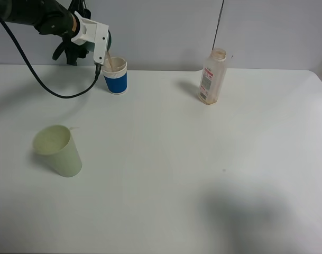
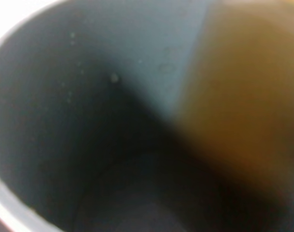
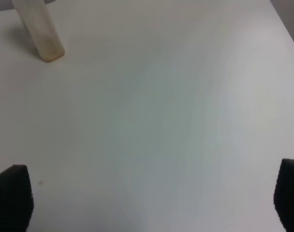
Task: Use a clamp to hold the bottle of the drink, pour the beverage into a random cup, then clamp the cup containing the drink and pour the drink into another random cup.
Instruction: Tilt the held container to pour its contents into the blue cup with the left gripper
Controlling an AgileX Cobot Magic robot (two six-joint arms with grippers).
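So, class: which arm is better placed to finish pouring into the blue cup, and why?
Left. Its pincer holds the teal cup tilted over the blue cup, tea streaming; the right pincer hangs open, away from both.

Smooth matt white table [image 1: 166, 159] showing no grain, clear glossy plastic bottle [image 1: 212, 76] catching light, ribbed paper-like blue cup [image 1: 116, 76], matt pale yellow-green plastic cup [image 1: 58, 151]

Left arm [image 1: 36, 16] dark/blk, white wrist housing [image 1: 92, 34], blk cable [image 1: 39, 74]; right gripper [image 3: 147, 198] fingertips [image 3: 11, 195] blk.
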